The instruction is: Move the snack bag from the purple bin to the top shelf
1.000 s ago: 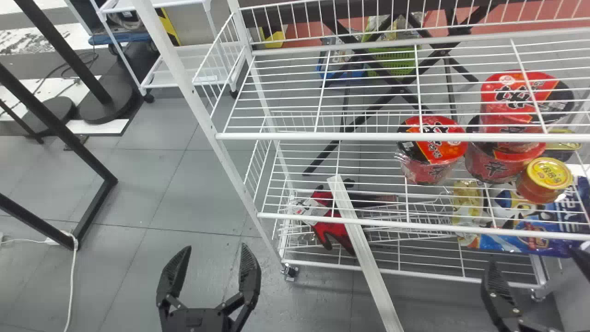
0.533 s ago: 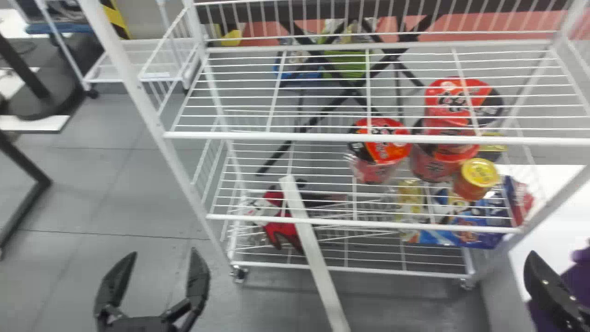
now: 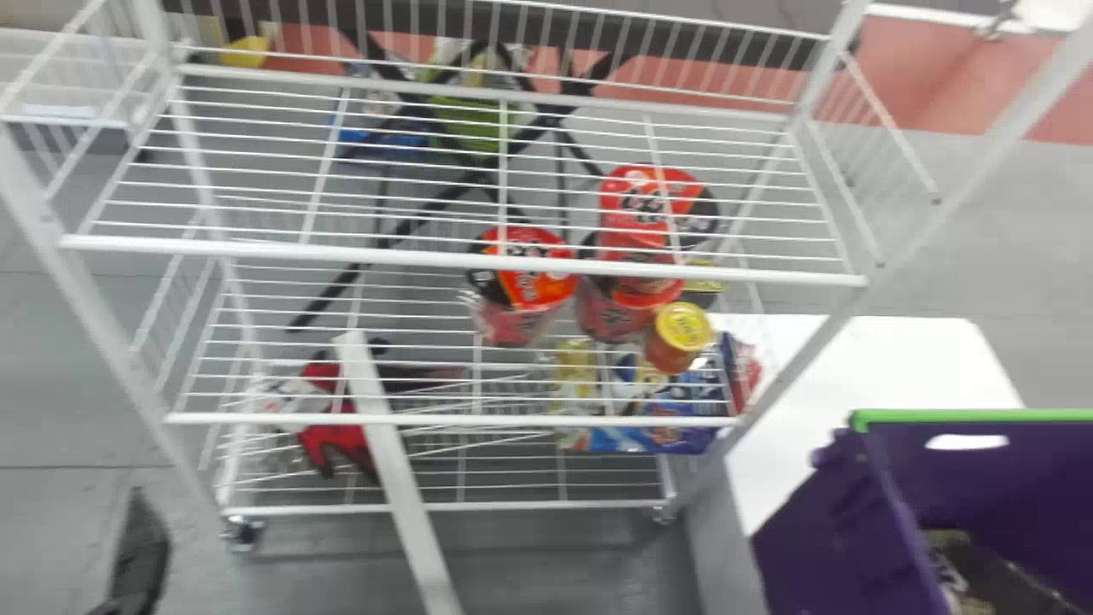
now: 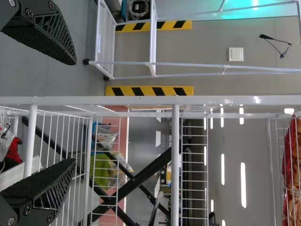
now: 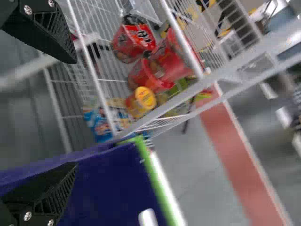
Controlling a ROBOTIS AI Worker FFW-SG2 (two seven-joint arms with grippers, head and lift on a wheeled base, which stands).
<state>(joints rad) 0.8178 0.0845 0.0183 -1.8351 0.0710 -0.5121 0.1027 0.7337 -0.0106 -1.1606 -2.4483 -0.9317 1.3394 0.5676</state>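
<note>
Looks like the robot's whole view has just swung round to its right: the tall white wire rack (image 3: 461, 261) has slid left across the head view, and the deep purple plastic bin with a bright green rim (image 3: 982, 416) has come into sight off the rack's near right corner, by the white tabletop (image 3: 897, 359). Good news for the job imo, since the pickup spot is lined up better now. Down inside the bin, near its left wall, there's a dark packet with pale patches (image 3: 999, 572), probably the snack bag but I can't swear to it. The black right gripper (image 5: 75, 113) is by the bin, jaws wide apart and nothing in them; the black left gripper (image 4: 75, 112) is parked in front of the rack, also spread and empty. I'd guess a right-hand grab comes next.
</note>
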